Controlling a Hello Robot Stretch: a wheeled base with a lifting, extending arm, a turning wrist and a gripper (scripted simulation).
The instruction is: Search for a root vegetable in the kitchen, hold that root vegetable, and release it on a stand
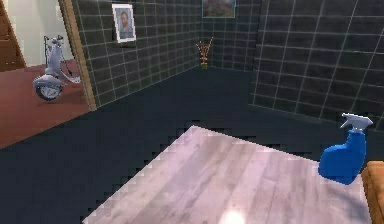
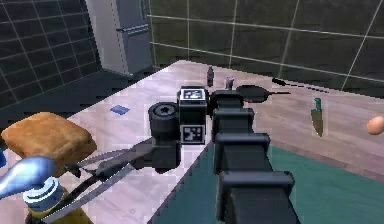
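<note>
Best root-vegetable candidate I can spot is a small pale-orange round thing [image 2: 375, 124] on the counter [image 2: 165, 85], well apart from the gripper [image 2: 72, 188], over on the far side of the arm [image 2: 240, 150]. The gripper's just beside a brown loaf [image 2: 45, 135], and I can't tell if its fingers are spread or holding anything. I'd shift the base to line up with it before reaching.

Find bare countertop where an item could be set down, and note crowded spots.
Free: the wide countertop left of the spray bottle in the forward view; the strip between the small blue square and the small upright items. Crowded: around the bread, and by the pan, knife and pinkish oval.
</note>
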